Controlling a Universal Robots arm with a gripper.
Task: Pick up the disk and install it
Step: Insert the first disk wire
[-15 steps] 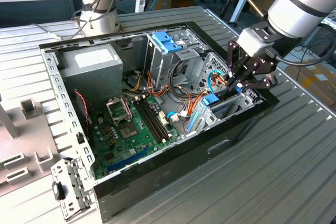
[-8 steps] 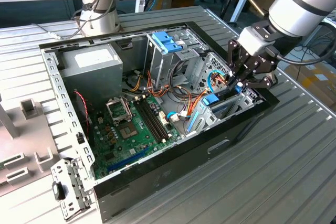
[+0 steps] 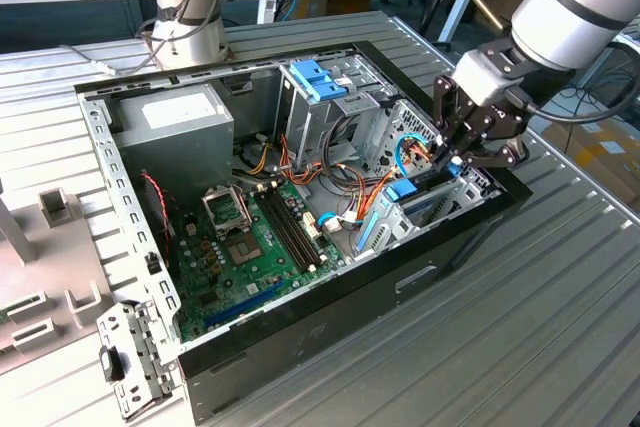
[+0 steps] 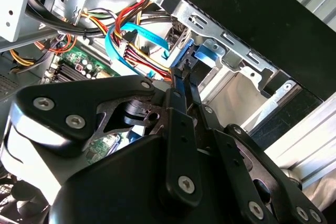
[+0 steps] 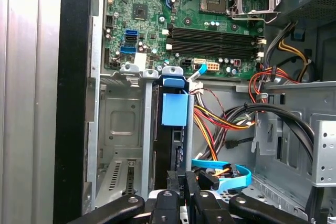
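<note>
The black, many-linked pincer [image 3: 462, 150] hangs over the front corner of the open black desktop computer case [image 3: 400, 277] that lies on its side on the ribbed grey metal bench [image 3: 560, 327]. In both wrist views its fingers [image 5: 181, 182] stand drawn narrowly together, tips side by side, with no clear gap between them; whether they pinch an edge there cannot be told.

The disk [image 5: 176, 156] shows in the first wrist view as a thin dark slab standing on edge in the silver sheet-metal drive bay [image 5: 118, 129], just beside the pincer tips, with a bright blue plastic latch [image 5: 174, 106] at the end nearer the green motherboard [image 5: 210, 30]. Its label is hidden, and most of its body is cut off by the bay walls. In the exterior view the pincer covers only the far end of that slot.

Red, yellow and orange wires [image 5: 215, 121] and a flat blue data cable [image 5: 226, 177] lie just beside the bay, toward the case middle.
</note>
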